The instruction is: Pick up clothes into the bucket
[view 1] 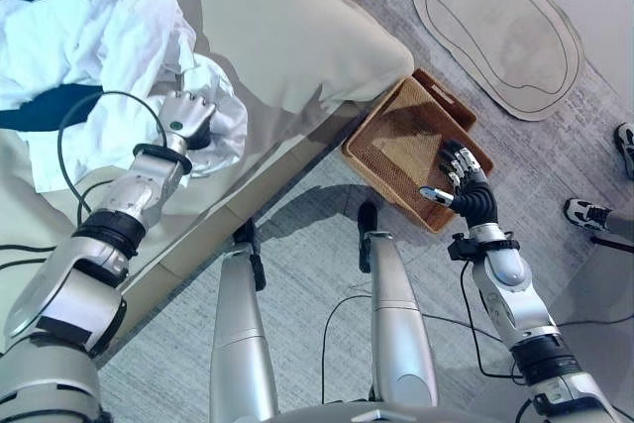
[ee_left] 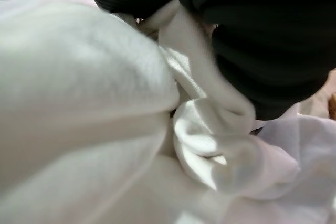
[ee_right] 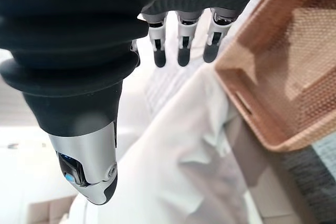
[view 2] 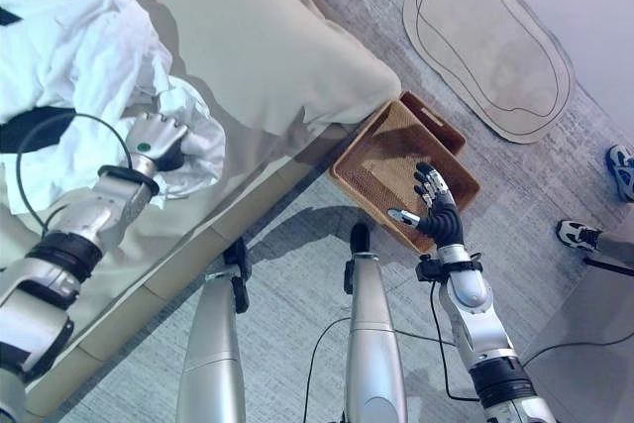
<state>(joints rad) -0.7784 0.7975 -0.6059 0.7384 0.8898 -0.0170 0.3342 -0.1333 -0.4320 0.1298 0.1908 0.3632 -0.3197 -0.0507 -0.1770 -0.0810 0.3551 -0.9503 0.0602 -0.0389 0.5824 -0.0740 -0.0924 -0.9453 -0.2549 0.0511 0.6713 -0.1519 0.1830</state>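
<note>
White clothes (view 1: 89, 37) heaped on beige bed (view 1: 287, 27); left hand (view 1: 186, 116) curled into them. Wicker basket (view 1: 396, 141) on grey carpet (view 1: 307, 215); right hand (view 1: 461, 173) hovers above, fingers straight.

Soft, crumpled white cloth garments (view 1: 94, 22) lie on the matt beige fabric bed (view 1: 287, 32), beside a brown woven wicker basket (view 1: 396, 141) on grey, rough-textured carpet floor (view 1: 307, 220) with a matt pale rug (view 1: 500, 22).
</note>
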